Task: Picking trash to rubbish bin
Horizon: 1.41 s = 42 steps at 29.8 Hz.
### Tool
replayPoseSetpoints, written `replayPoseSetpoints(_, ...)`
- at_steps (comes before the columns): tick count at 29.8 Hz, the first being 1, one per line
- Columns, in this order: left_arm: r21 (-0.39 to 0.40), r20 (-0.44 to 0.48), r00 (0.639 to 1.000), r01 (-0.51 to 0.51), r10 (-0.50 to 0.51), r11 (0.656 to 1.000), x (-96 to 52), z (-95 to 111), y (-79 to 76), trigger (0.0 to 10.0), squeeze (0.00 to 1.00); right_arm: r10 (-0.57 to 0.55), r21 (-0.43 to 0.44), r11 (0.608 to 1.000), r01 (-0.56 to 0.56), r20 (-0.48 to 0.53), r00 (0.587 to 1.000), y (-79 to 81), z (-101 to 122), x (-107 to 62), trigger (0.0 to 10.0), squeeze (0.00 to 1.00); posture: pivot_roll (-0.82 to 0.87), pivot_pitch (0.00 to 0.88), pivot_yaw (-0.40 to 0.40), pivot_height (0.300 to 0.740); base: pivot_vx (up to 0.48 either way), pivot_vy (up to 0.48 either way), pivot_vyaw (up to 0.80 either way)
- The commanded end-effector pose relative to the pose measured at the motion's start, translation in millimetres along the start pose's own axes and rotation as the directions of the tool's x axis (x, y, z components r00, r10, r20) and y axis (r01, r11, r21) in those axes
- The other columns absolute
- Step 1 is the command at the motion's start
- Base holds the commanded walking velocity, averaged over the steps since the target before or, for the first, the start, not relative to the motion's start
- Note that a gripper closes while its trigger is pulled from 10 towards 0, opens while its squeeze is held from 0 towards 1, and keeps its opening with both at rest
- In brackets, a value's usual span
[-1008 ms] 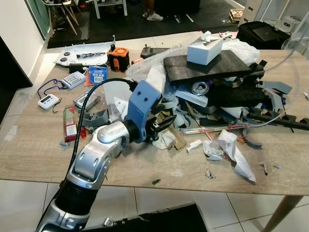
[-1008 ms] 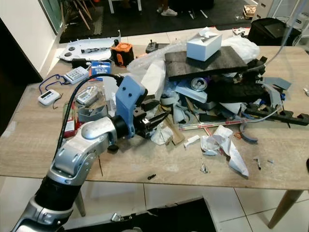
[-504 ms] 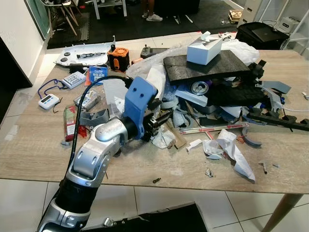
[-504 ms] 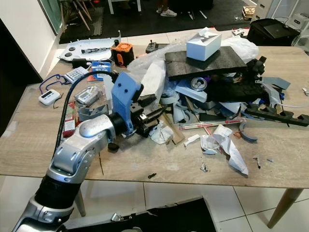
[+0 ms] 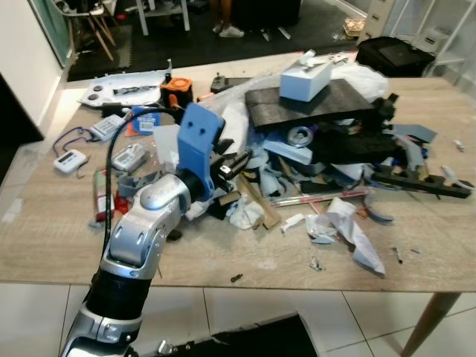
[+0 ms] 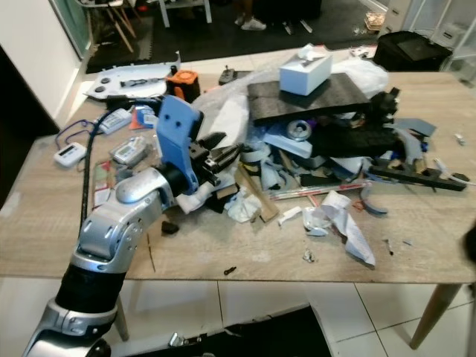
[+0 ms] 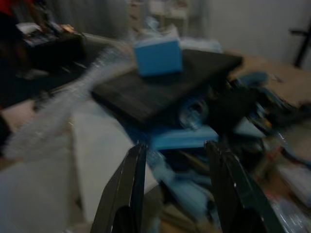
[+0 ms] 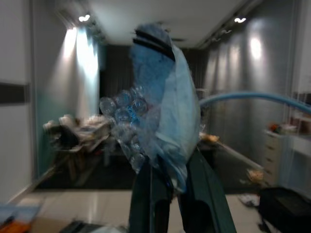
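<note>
Trash covers the middle and right of the wooden table: a heap of dark foam, blue-grey plastic scraps, clear wrap and torn paper. On top of the heap lies a dark foam slab, tilted, with a white box resting on its far left corner. A tin can shows its round end just below the slab's near edge. Crumpled white paper lies apart from the heap, toward the near right edge of the table. A smaller wad of white paper sits at the near left foot of the heap, beside a strip of brown cardboard. My left gripper is raised over the left side of the heap, pointing right toward the slab; its two black fingers stand apart with nothing between them, and the wrist view looks past them at the slab and box, blurred. My right gripper has its fingers pinched on a bundle of clear bubble wrap and pale plastic film, held up against a dim room with ceiling lights. Far left on the table: an orange-and-black device, a white handheld unit on a blue cord, and a red packet.
</note>
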<state>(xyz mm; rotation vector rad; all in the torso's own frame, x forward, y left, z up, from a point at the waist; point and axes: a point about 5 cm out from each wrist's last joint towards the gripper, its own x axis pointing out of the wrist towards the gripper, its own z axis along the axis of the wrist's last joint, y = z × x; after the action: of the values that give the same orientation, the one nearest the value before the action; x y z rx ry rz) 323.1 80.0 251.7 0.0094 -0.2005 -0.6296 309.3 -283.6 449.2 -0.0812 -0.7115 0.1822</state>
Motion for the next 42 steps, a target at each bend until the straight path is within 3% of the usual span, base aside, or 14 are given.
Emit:
replayPoseSetpoints(1, -0.015, 0.015, 0.999, -0.047, 0.048, 0.999, -1.7, 2.3, 7.6, 10.0, 0.00, 0.096, 0.019, 0.995, -0.097, 0.020, 0.995, 22.1, 11.7, 0.4, 0.0, 0.00, 0.09, 0.051, 0.067, 0.740, 0.000, 0.000, 0.00)
replayPoseSetpoints(4, -0.016, 0.020, 0.999, -0.035, 0.035, 0.999, -2.8, 2.7, 6.6, 10.0, 0.00, 0.204, 0.155, 0.968, -0.199, -0.018, 0.979, 34.7, 9.0, -3.4, 0.0, 0.00, 0.09, 0.049, 0.063, 0.740, 0.000, 0.000, 0.00)
replayPoseSetpoints(5, -0.021, 0.024, 1.000, -0.012, 0.012, 1.000, -4.0, 2.8, 3.6, 10.0, 0.00, 0.342, 0.297, 0.901, -0.317, -0.034, 0.939, 46.5, 9.2, -8.7, 0.0, 0.00, 0.08, 0.048, 0.064, 0.740, 0.000, 0.000, 0.00)
replayPoseSetpoints(7, -0.030, 0.030, 0.999, 0.024, -0.023, 0.999, -5.8, 2.5, -2.0, 10.0, 0.00, 0.462, 0.422, 0.797, -0.433, 0.038, 0.886, 56.7, 17.4, -17.0, 0.0, 0.00, 0.08, 0.049, 0.063, 0.740, 0.000, 0.000, 0.00)
replayPoseSetpoints(12, -0.037, 0.035, 0.998, 0.051, -0.049, 0.998, -7.0, 2.1, -7.5, 10.0, 0.00, 0.503, 0.490, 0.720, -0.491, 0.120, 0.856, 62.6, 25.3, -27.7, 0.0, 0.00, 0.08, 0.050, 0.065, 0.740, 0.000, 0.000, 0.00)
replayPoseSetpoints(15, -0.036, 0.032, 0.999, 0.045, -0.044, 0.998, -6.9, 2.1, -8.5, 10.0, 0.00, 0.489, 0.488, 0.729, -0.481, 0.120, 0.864, 64.3, 25.0, -34.0, 0.0, 0.00, 0.08, 0.050, 0.065, 0.740, 0.000, 0.000, 0.00)
replayPoseSetpoints(19, -0.031, 0.012, 0.998, -0.056, 0.057, 0.998, -4.4, 0.1, 2.1, 10.0, 0.00, 0.362, 0.297, 0.900, -0.319, -0.099, 0.927, 64.1, -3.3, -39.7, 0.0, 0.00, 0.08, 0.050, 0.065, 0.740, 0.000, 0.000, 0.00)
replayPoseSetpoints(20, -0.031, 0.012, 0.998, -0.056, 0.057, 0.998, -4.4, 0.1, 2.1, 10.0, 0.00, 0.362, 0.297, 0.900, -0.319, -0.099, 0.927, 64.1, -3.3, -39.7, 0.0, 0.00, 0.08, 0.050, 0.065, 0.740, 0.000, 0.000, 0.00)
replayPoseSetpoints(22, 0.017, -0.055, 0.984, -0.166, 0.167, 0.986, -5.3, -9.2, 13.2, 10.0, 0.00, 0.239, 0.188, 0.961, -0.205, -0.183, 0.953, 61.9, -18.2, -40.3, 0.0, 0.00, 0.08, 0.056, 0.064, 0.740, 0.000, 0.000, 0.00)
replayPoseSetpoints(24, 0.028, -0.086, 0.970, -0.228, 0.229, 0.973, -7.3, -15.7, 19.5, 10.0, 0.00, 0.171, 0.100, 0.983, -0.152, -0.214, 0.962, 59.4, -23.7, -41.1, 0.0, 0.00, 0.08, 0.066, 0.059, 0.740, 0.000, 0.000, 0.00)
replayPoseSetpoints(28, -0.002, -0.090, 0.944, -0.319, 0.317, 0.948, -15.9, -20.5, 29.6, 10.0, 0.00, 0.066, 0.074, 0.996, -0.056, -0.147, 0.987, 48.8, -13.8, -43.6, 0.0, 0.00, 0.06, 0.088, 0.053, 0.740, 0.000, 0.000, 0.00)
replayPoseSetpoints(35, -0.043, -0.066, 0.934, -0.354, 0.351, 0.934, -18.1, -21.2, 27.1, 10.0, 0.00, -0.074, -0.055, 0.996, 0.072, -0.045, 0.996, 25.9, 14.8, -50.5, 0.0, 0.00, 0.02, 0.096, 0.060, 0.740, 0.000, 0.000, 0.00)
replayPoseSetpoints(39, -0.047, -0.067, 0.957, -0.286, 0.283, 0.957, -15.2, -23.5, 16.7, 10.0, 0.00, -0.024, 0.168, 0.985, 0.048, -0.142, 0.990, 26.2, 1.9, -60.1, 0.0, 0.00, 0.02, 0.096, 0.073, 0.740, 0.000, 0.000, 0.00)
replayPoseSetpoints(42, -0.042, -0.078, 0.958, -0.278, 0.275, 0.960, -16.3, -26.5, 14.8, 10.0, 0.00, -0.015, 0.181, 0.982, 0.049, -0.185, 0.983, 32.6, -11.7, -65.9, 0.0, 0.00, 0.01, 0.102, 0.068, 0.740, 0.000, 0.000, 0.00)
